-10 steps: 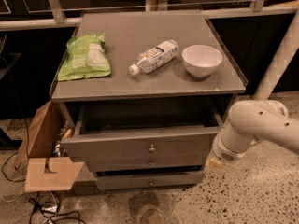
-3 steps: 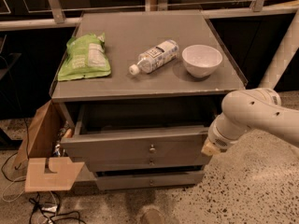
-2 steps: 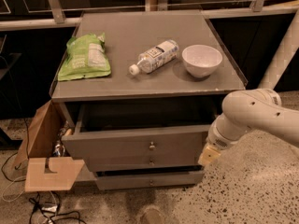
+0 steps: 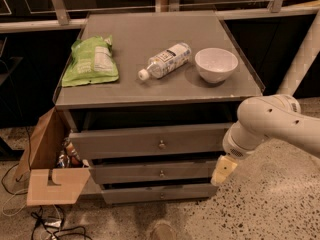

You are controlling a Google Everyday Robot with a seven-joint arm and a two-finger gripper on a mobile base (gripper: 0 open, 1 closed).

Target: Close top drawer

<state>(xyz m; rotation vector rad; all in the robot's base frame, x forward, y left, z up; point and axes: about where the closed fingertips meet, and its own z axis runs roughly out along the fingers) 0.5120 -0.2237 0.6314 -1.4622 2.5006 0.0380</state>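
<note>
The top drawer sits directly under the cabinet top, its front drawn forward with a dark gap above it, its round knob at centre; two lower drawers lie beneath; the gripper hangs by the drawers' right ends, just below the top front's corner, open or closed I cannot tell; above rest a green bag, a bottle and a white bowl.
</note>
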